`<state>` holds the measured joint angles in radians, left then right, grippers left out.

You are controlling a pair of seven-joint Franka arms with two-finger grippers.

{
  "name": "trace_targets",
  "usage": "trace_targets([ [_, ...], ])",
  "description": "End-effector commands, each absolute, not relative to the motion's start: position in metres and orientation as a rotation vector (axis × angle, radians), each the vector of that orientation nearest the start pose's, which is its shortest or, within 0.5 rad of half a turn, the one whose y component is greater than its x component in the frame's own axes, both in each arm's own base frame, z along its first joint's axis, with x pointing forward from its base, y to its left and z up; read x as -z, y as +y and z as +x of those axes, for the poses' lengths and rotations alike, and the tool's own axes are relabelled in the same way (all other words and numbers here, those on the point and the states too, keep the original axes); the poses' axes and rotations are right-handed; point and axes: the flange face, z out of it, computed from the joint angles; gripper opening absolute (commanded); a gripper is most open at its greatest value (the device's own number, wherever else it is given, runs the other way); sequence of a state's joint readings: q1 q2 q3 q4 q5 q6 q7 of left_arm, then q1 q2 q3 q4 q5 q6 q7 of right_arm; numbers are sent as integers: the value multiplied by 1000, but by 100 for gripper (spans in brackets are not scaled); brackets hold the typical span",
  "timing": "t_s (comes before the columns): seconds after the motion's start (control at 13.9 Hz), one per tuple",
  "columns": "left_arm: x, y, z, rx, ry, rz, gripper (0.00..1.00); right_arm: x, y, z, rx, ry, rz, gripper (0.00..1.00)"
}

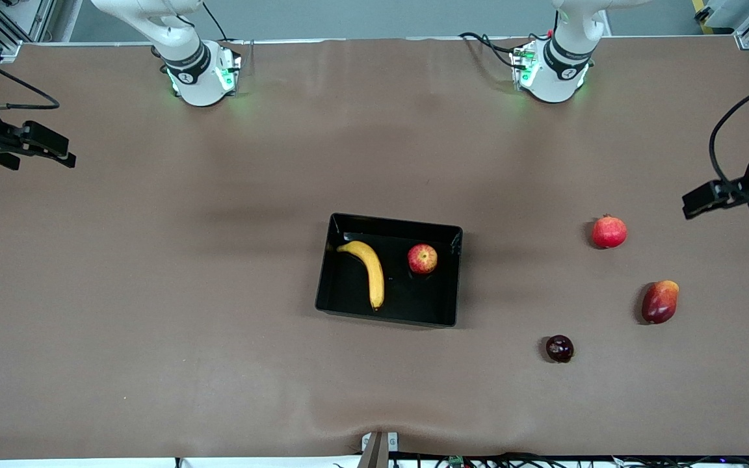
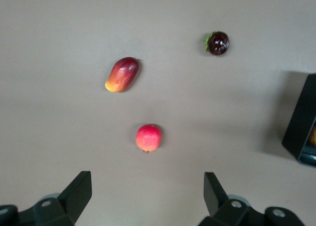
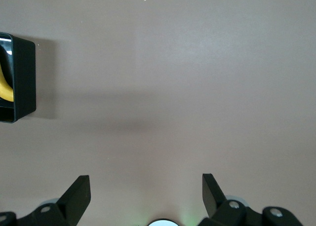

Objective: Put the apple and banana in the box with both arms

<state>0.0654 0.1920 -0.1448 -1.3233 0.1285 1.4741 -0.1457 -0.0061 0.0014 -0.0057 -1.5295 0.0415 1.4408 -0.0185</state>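
Already both fruits are lying in the box (image 1: 454, 276) — the banana (image 1: 369, 272) is resting toward the right arm's end of it, and the apple (image 1: 422, 259) is sitting beside it toward the left arm's end, the two apart. You are looking at what I judge to be the closing step: both pieces appear delivered, and both arms are out at the ends of the surface (image 1: 153, 292), the right one waiting and the left one still moving.

The left gripper (image 2: 148, 194) is hanging with its jaws spread wide and nothing between them. Ahead of those jaws a round red fruit (image 2: 148, 137) is lying on the surface, with an elongated red-orange fruit (image 2: 122, 74) and a small dark fruit (image 2: 217, 43) farther out; a corner of the box is showing well off to one side. None of these three belongs to the task, so you are leaving them alone.

The right gripper (image 3: 146, 194) is likewise released and empty — bare surface is lying ahead of its jaws, and the box edge, with a strip of yellow inside it, is showing well off to the side.

Your next move is calling for little, as I judge it: you are only confirming that both fruits are sitting inside the walls, with no further grasp needed.
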Motion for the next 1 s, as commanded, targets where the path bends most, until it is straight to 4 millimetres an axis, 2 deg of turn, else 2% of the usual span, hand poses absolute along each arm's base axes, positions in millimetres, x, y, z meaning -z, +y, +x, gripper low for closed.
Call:
trace_targets([
  [0.0, -634, -15, 567, -42, -108, -3050, 100, -636, -2, 543, -133, -24, -3082, 100],
  [0.22, -640, 1, 549, -48, -133, -3087, 100, -636, -2, 542, -131, -25, -3082, 100],
  [0.5, -643, -3, 525, -53, -123, -3086, 100, -636, -2, 542, -131, -25, -3082, 100],
  [0.93, -651, -2, 520, -34, -132, -3110, 100, -636, -2, 543, -133, -24, -3082, 100],
])
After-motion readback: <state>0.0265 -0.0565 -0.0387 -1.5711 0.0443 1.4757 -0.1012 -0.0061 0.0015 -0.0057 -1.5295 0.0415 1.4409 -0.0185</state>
